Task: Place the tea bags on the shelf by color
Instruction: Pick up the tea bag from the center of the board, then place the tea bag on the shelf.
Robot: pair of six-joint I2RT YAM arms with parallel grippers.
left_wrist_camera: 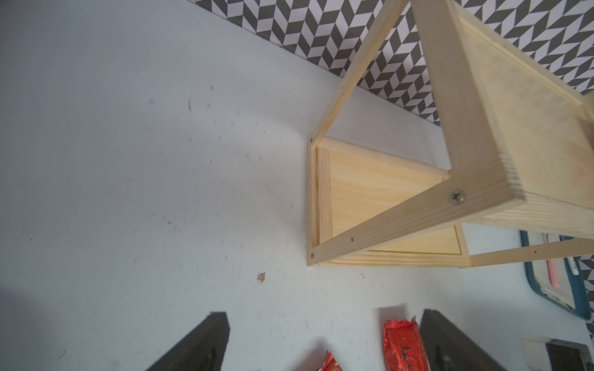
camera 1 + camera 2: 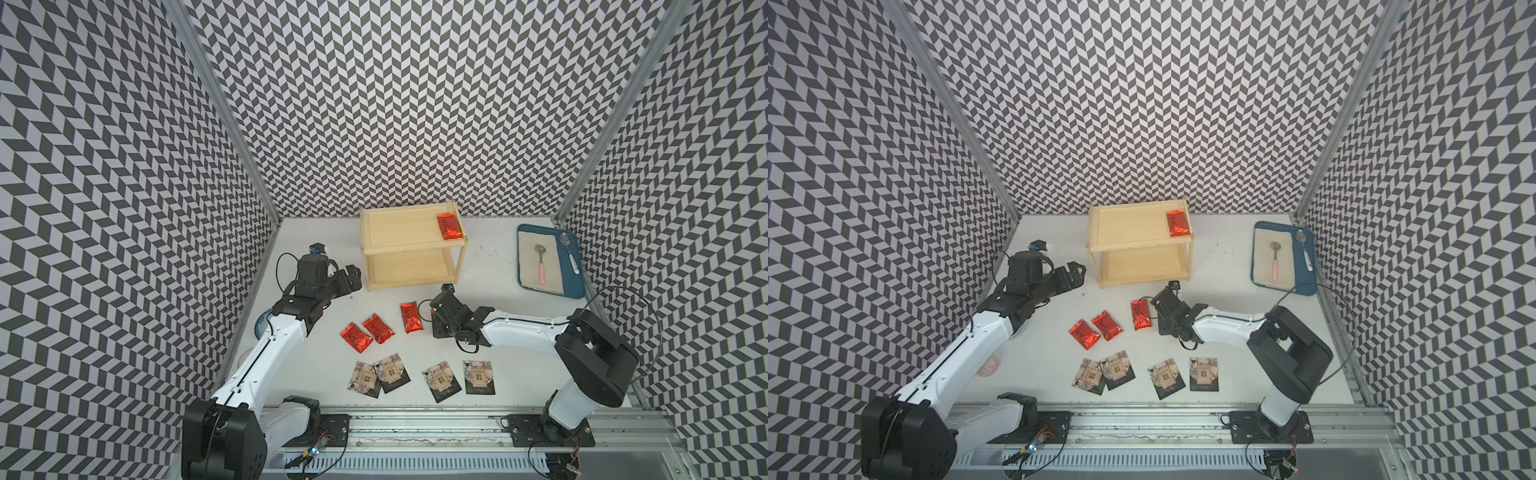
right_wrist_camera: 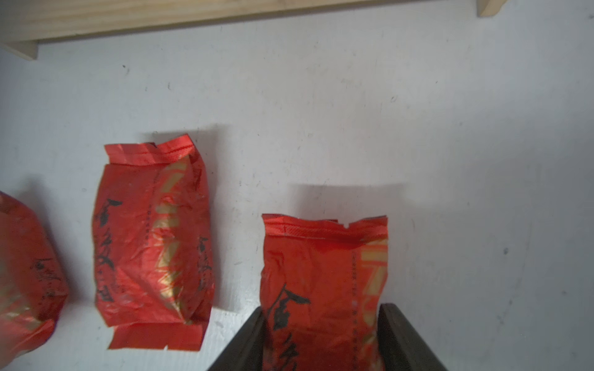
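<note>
While red sachet point(image 3: 321, 257) sits between jaws of right gripper point(image 3: 323, 308) | grip: cannot tell | left gripper point(image 1: 324, 313): released

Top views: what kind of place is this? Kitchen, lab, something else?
Most likely a robot data-collection cell, not a home: chevron-patterned walls on aluminium posts, two robot arms mounted on a rail, and staged props, a shelf and tea bags.

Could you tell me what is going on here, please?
The robot is stocking the wooden shelf by colour. One red sachet lies on its top tier. The right claw straddles another red sachet on the table; a firm grip isn't evident. Three red sachets and four black packets wait nearby. The left claw hangs open beside the shelf.
</note>
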